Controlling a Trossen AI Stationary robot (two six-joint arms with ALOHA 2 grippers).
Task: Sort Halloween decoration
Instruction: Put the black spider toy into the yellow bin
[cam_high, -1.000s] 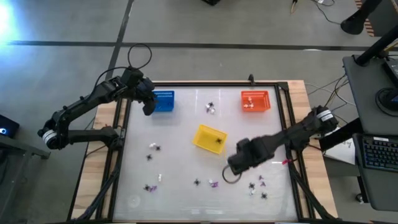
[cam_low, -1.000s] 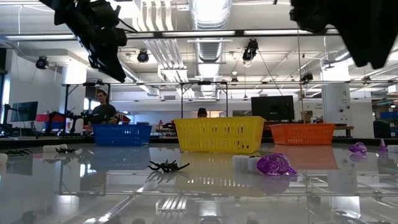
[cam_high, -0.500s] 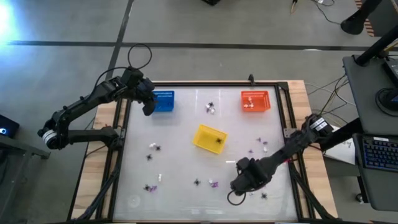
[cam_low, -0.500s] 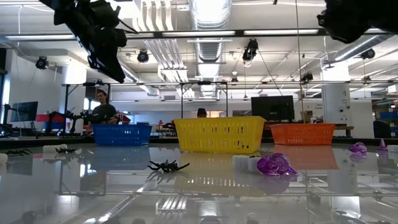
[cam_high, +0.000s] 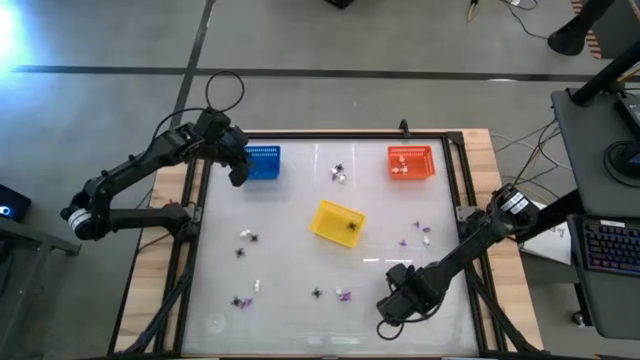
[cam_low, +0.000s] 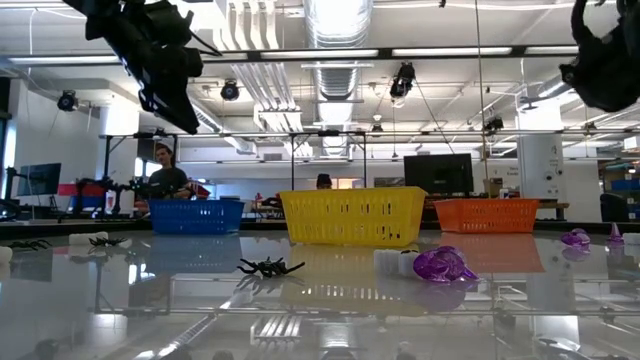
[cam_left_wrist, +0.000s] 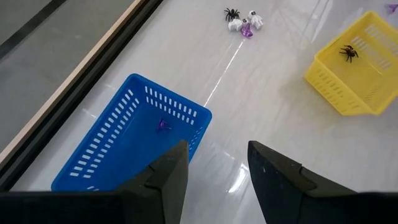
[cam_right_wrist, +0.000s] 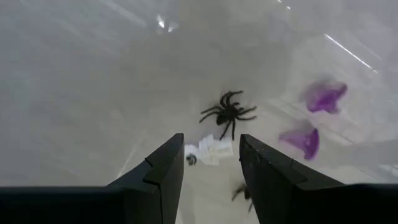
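Note:
The Halloween decoration lies scattered on the white table: black spiders (cam_high: 316, 293), purple bits (cam_high: 344, 296) and white bits (cam_high: 256, 286). My right gripper (cam_high: 393, 308) hangs open over the near right, pointing down. In its wrist view a black spider (cam_right_wrist: 228, 114), a white bit (cam_right_wrist: 208, 151) and two purple bits (cam_right_wrist: 303, 140) lie below its open fingers (cam_right_wrist: 211, 140). My left gripper (cam_left_wrist: 216, 149) waits open above the blue basket (cam_left_wrist: 134, 140), which holds a purple bit (cam_left_wrist: 163, 125). The yellow basket (cam_high: 337, 222) holds a spider (cam_left_wrist: 348, 53).
An orange basket (cam_high: 411, 162) with white bits stands at the far right. A cluster of spider, white and purple bits (cam_high: 340, 173) lies between the blue and orange baskets. More bits lie at the left (cam_high: 247, 237) and right (cam_high: 420, 228). A raised frame (cam_high: 468, 215) edges the table.
My right gripper has gone from beside the yellow basket toward the table's near edge and down, and now hangs over the cluster of pieces at the near right. Its fingers stay open. Nothing on the table has moved.

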